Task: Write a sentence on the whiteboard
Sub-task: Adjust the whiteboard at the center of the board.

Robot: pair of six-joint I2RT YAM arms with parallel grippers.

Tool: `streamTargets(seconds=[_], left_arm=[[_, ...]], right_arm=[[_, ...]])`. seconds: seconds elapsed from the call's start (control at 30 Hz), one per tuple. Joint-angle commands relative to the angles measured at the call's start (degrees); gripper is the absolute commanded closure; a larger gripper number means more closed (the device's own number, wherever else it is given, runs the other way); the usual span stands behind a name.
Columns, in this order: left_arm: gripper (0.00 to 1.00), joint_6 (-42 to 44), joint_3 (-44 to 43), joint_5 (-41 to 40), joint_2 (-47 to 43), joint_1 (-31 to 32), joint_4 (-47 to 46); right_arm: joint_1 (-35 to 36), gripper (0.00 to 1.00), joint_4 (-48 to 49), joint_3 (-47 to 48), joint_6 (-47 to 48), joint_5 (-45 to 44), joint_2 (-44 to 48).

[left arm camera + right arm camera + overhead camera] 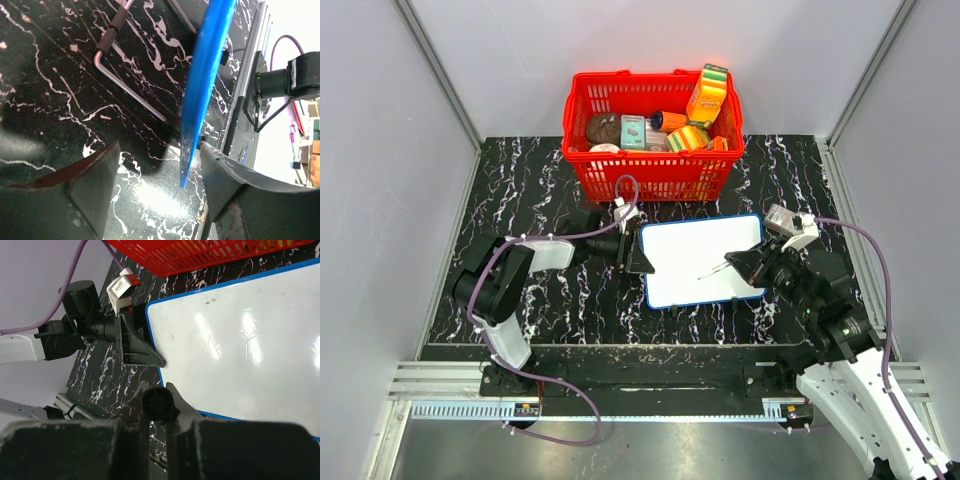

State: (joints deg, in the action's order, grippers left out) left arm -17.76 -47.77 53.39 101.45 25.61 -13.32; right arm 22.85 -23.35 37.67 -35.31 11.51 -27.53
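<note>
1. The right claw point(738, 265) sits at the near right of the bench point(540, 190), over the right-hand edge of the whiteboard point(690, 250). It is clenched on a black marker point(713, 271). In the right wrist view, the marker's round black end is pinched between the 2 fingers.
2. The marker points left across the board, with its tip over the near middle part of the white face. Whether the tip touches the face cannot be told.
3. The whiteboard lies at the centre of the bench between the 2 claws, its blue rim visible all round. Its white face shows bright glare patches.
4. The left claw point(638, 252) is at the board's left edge and is released. In the left wrist view, its 2 fingers point(95, 185) stand apart with the blue rim between them, closer to one finger.
5. A red basket point(650, 175) holding packaged goods stands at the far side, just beyond the board.
</note>
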Motion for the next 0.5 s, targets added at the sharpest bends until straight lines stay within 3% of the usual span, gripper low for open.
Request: streamTargets(seconds=[0.0,0.47], left_arm=[[0.27,2.11,1.27,-5.56,-4.41,0.15,-1.18],[0.08,0.89,8.65,-21.04,-15.92,-1.35,-5.4]], right_arm=[[0.26,1.0,5.95,-0.05,2.44,-0.52,-2.52],[0.26,1.0,11.22,1.53,6.04,0.8,-9.56]])
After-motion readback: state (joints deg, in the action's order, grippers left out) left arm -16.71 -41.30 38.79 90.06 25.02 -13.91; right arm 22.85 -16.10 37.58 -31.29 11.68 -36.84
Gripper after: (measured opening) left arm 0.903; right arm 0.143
